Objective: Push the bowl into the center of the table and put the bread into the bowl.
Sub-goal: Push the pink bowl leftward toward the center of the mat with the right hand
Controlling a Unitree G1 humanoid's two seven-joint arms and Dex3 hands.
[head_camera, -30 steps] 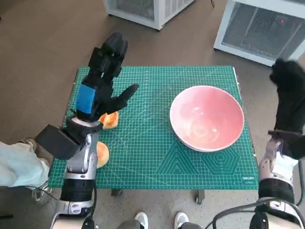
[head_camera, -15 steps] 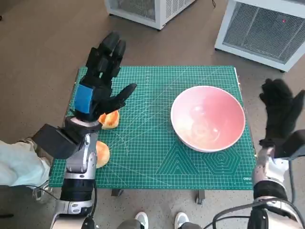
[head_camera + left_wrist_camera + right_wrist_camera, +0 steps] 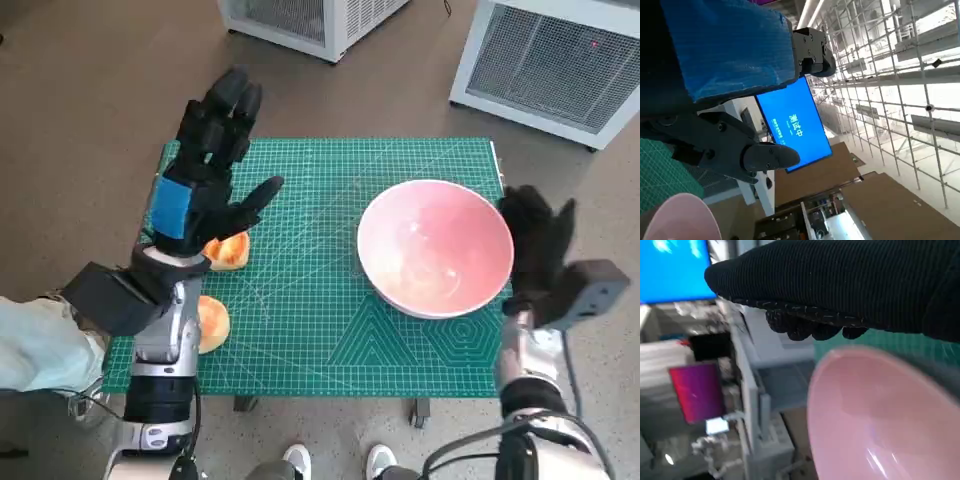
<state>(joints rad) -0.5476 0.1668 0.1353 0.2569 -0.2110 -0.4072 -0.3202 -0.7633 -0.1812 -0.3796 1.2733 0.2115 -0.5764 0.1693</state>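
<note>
A large pink bowl (image 3: 433,246) stands on the right half of the green cutting mat (image 3: 310,300); it also fills the lower right of the right wrist view (image 3: 880,420), and its rim shows in the left wrist view (image 3: 682,220). My gloved right hand (image 3: 535,250) is held flat with fingers apart, right beside the bowl's right rim. Two pieces of bread lie at the mat's left side: one (image 3: 232,250) just under my left hand, another (image 3: 212,322) nearer the front, partly hidden by my left forearm. My left hand (image 3: 205,170) hovers above the mat's left part with fingers spread, holding nothing.
White slatted units stand on the floor beyond the table, one at the back middle (image 3: 300,25), one at the back right (image 3: 560,60). A person's shoes (image 3: 300,460) show below the table's front edge, and pale cloth (image 3: 35,345) lies at the left.
My right hand has come down and inward from off the table's right side to the bowl's right rim. Left hand, bowl and bread have stayed in place.
</note>
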